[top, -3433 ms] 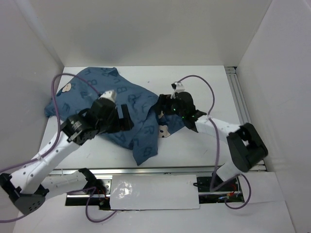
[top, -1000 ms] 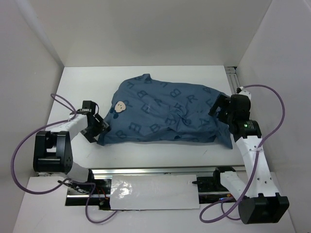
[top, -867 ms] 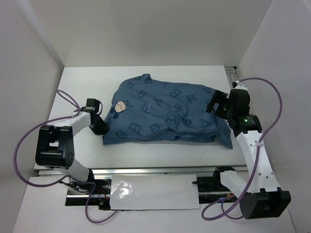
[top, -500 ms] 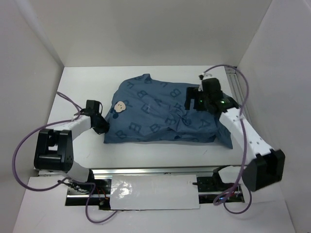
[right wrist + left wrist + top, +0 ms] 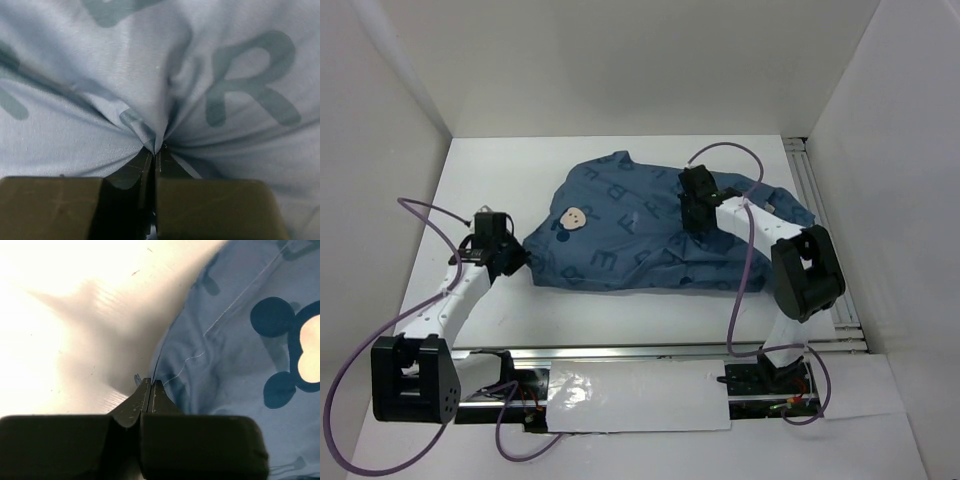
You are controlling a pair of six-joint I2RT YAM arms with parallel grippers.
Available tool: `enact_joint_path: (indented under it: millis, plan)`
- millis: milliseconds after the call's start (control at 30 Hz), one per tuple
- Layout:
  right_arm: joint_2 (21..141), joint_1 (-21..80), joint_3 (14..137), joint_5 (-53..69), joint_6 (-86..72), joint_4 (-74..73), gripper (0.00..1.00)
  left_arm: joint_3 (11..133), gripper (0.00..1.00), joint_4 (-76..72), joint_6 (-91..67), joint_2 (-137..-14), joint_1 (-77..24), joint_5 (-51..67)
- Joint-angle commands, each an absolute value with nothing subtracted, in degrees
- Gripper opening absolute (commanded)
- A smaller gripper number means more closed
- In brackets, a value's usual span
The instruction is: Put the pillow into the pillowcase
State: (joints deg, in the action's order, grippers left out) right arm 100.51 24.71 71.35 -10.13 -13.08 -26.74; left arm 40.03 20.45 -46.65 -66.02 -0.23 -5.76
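The dusty-blue pillowcase (image 5: 630,235), printed with letters and a mouse face (image 5: 577,216), lies plump across the middle of the white table (image 5: 490,170). The pillow is hidden; no white cushion shows. My left gripper (image 5: 518,262) is at the pillowcase's left corner. In the left wrist view the left gripper (image 5: 151,383) is shut on the thin hem of the pillowcase (image 5: 240,335). My right gripper (image 5: 700,232) presses down on the top middle of the cover. In the right wrist view the right gripper (image 5: 156,150) is shut on a pinched fold of the pillowcase (image 5: 150,75).
White walls close in the table on the left, back and right. An aluminium rail (image 5: 817,190) runs along the right edge, next to the pillowcase's right end. The arms' mounting rail (image 5: 640,350) lies along the near edge. Purple cables (image 5: 420,210) loop by each arm.
The right arm swung from the pillowcase's right end to its top middle and shut on a fold. The left gripper shut on the left corner. The cover shifted slightly.
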Motion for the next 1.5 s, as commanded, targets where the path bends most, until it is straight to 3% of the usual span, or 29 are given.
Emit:
enact_joint_path:
  millis: [0, 233, 300, 400, 600, 833, 967, 1000, 1033, 1067, 1133, 1233, 1467]
  plan:
    - [102.23, 21.46, 68.57, -22.19, -16.95, -28.82, 0.0, 39.99, 0.0, 20.74, -45.53, -63.38, 0.26, -7.56]
    - [94.66, 14.85, 71.43, -50.22, -33.03, -46.63, 0.0, 40.61, 0.0, 21.27, -45.53, -61.62, 0.79, -8.17]
    - [93.78, 14.15, 71.98, -51.24, -32.44, -46.67, 0.0, 40.61, 0.0, 21.27, -46.23, -61.0, 0.79, -8.17]
    - [93.78, 14.67, 70.67, -44.93, -26.67, -40.54, 0.0, 42.0, 0.0, 21.79, -46.75, -60.47, 0.79, -8.78]
    - [100.44, 20.21, 68.02, -20.76, -15.65, -18.57, 0.0, 45.69, 0.0, 21.8, -48.42, -62.65, 1.85, -10.37]
    - [120.03, 28.46, 96.71, -18.45, -10.38, -15.29, 0.0, 48.69, 0.0, 21.8, -50.1, -65.74, 4.91, -12.3]
    - [120.16, 28.31, 101.34, -18.46, -12.47, -17.22, 0.0, 49.31, 0.0, 21.8, -50.1, -66.97, 8.78, -12.3]
    - [118.84, 27.78, 100.47, -17.06, -13.09, -16.44, 0.07, 49.31, 0.0, 21.8, -49.58, -66.97, 9.66, -11.52]
    - [115.78, 26.29, 98.54, -13.57, -13.1, -15.57, 0.21, 49.31, 0.0, 21.8, -49.57, -67.58, 11.06, -11.51]
    - [114.36, 25.41, 98.0, -11.97, -13.7, -15.03, 0.47, 49.83, 0.0, 21.8, -49.05, -68.11, 11.68, -10.9]
    - [110.76, 22.08, 98.0, -8.72, -14.23, -15.81, 0.69, 49.83, 0.0, 21.8, -48.43, -68.81, 12.56, -10.28]
    - [106.8, 18.73, 96.86, -4.67, -14.94, -18.54, 0.87, 50.97, 0.0, 21.18, -47.72, -69.96, 13.18, -9.49]
    - [89.32, 5.99, 79.39, -3.78, -19.77, -22.49, 0.99, 51.59, 0.0, 21.18, -47.2, -69.96, 14.94, -9.66]
